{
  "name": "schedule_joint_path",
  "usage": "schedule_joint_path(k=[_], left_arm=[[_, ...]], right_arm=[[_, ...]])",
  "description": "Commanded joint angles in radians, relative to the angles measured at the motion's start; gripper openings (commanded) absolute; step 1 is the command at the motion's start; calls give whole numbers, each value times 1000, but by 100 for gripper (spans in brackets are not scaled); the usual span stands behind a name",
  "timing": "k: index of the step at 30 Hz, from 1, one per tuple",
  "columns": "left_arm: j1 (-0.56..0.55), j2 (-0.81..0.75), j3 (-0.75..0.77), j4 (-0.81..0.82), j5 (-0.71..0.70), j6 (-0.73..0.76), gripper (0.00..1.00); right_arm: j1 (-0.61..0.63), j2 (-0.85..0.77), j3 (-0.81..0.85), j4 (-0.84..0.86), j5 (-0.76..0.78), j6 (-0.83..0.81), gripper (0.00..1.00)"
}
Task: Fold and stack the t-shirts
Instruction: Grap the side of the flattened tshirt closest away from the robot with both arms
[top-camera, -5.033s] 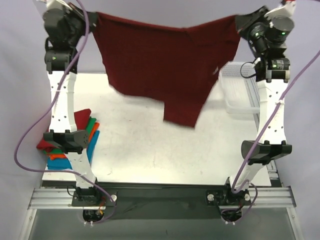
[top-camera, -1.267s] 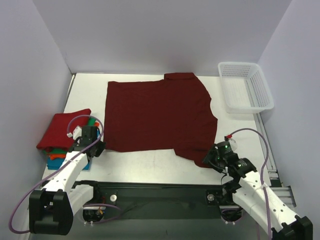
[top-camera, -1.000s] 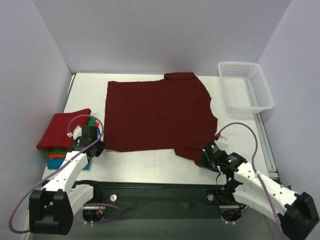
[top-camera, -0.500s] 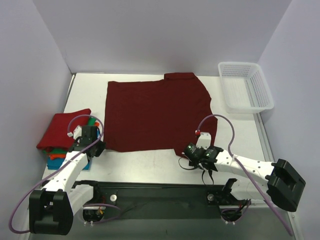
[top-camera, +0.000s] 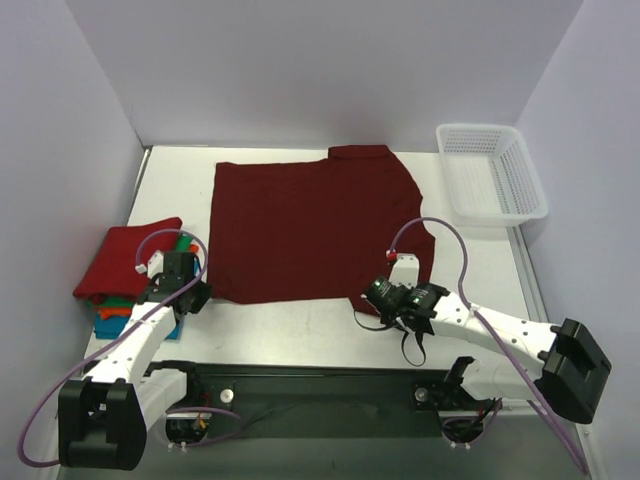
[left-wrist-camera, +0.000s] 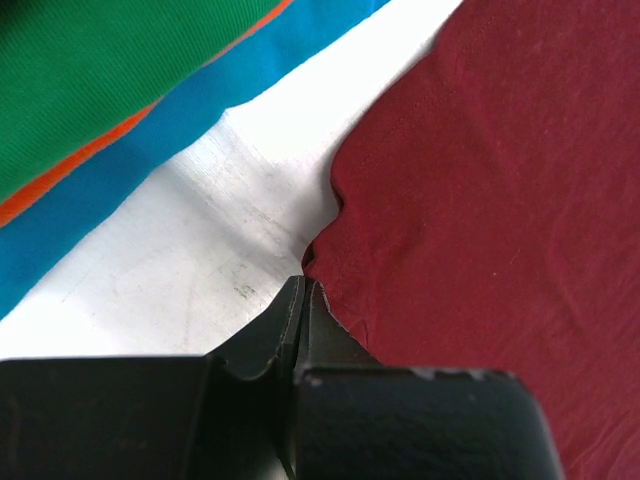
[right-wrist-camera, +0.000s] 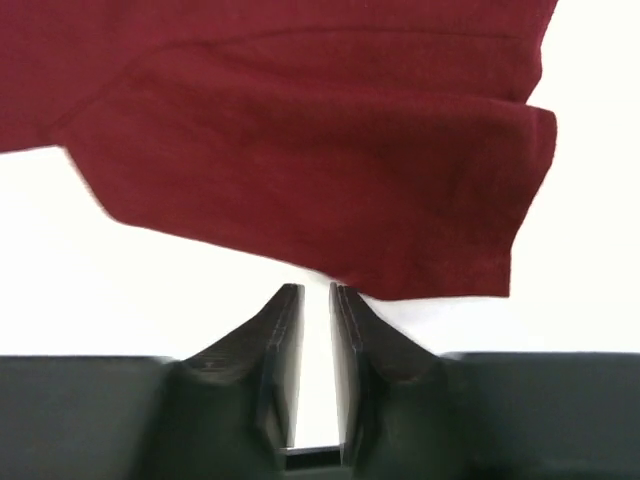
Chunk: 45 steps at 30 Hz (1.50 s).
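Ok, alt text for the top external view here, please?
A dark maroon t-shirt lies spread flat on a white table, with the left gripper at its near-left corner and the right gripper at its near-right sleeve. A stack of folded shirts sits at the table's left edge, a white mesh basket at the far right.
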Motion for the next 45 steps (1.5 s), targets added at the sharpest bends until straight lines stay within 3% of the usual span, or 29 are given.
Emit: schedule_joint_path(k=[1,3,9,14,18,29,33,37,45], left_arm=[[-3,-15,35,27,18,19,0],[-3,-10,35,30,21,19,0],[-3,-7,37,34,25,22,0],[-4,-7,38,34,28,24,0],[-3,-10,40,31,28,27,0],[-3,-14,43,31,33,36,0],[-3,-11,48,31,36,39,0],[-3,-16,57,25,38,44,0],[0,-28,78,4,34,56,0]], right_arm=[[4,-51,42,-96,20,-43,28],[8,-51,35,-95,15,-52,40],[13,-26,-20,-50,-11,-74,48],[10,6,-60,2,-19,-60,48],[-6,55,-67,29,-14,-64,40],[-99,101,-46,92,-51,-118,35],[-121,101,-41,98,-75,-141,15],[-131,40,-23,54,-114,-173,2],[-165,-138,106,-104,-226,-284,0]])
